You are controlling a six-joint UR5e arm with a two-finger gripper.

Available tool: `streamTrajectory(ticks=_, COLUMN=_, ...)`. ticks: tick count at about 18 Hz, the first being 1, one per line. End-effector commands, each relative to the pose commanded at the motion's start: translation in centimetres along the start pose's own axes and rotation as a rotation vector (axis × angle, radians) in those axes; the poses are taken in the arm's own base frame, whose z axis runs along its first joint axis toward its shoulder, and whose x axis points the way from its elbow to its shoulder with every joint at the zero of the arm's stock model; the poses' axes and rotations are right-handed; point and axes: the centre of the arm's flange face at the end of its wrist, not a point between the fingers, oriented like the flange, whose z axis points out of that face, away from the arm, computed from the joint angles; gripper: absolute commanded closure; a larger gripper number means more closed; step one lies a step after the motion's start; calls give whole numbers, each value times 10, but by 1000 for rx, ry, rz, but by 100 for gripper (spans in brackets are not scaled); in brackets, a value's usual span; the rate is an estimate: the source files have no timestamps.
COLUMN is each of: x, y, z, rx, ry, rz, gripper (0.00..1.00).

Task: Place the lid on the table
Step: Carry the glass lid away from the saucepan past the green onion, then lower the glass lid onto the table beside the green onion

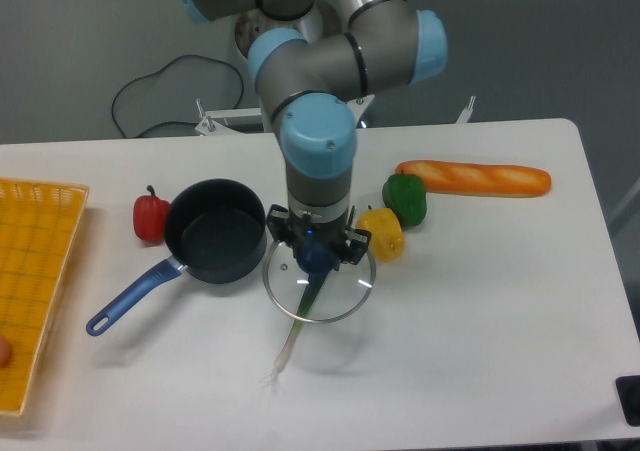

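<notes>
The round clear glass lid (pixel 338 293) with its thin metal rim hangs just right of the dark saucepan (pixel 214 230), well above the smooth white tabletop (pixel 480 301). The black 2-finger gripper (pixel 317 259) is closed on the lid's blue centre knob, its fingers pinched in at either side. Through the glass shows a thin pale green stalk (pixel 297 333), lying slanted on the table and running out past the rim. The saucepan has a matte black bowl and a long glossy blue handle. Beside it stands a small red pepper (pixel 150 217). Right of the lid lie a yellow pepper (pixel 384 234), a green pepper (pixel 405 199) and a long orange-brown baguette (pixel 474 178). A yellow woven tray (pixel 32 281) lies at the left edge.
</notes>
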Motion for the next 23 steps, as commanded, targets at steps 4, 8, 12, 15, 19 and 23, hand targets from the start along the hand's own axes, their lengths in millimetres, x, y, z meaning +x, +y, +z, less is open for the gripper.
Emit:
streamTrajectory(ticks=4, x=-19, y=-3, z=2, rx=43, ry=18, rz=-104, gripper=59)
streamTrajectory(ticks=8, x=-27, y=-5, z=16, rx=27, ry=27, rz=-128, gripper=59)
streamTrajectory(ticks=12, x=-39, y=-5, z=30, rx=7, ry=34, rz=-139, gripper=59)
streamTrajectory(ticks=15, x=-51, y=-9, z=41, rx=-2, ry=40, rz=-145, gripper=59)
streamTrajectory(ticks=19, x=-64, y=-12, z=49, rx=-3, ry=41, rz=-149, gripper=59)
streamTrajectory(ticks=23, x=-75, y=-12, z=64, rx=-5, ry=44, rz=-98, gripper=59)
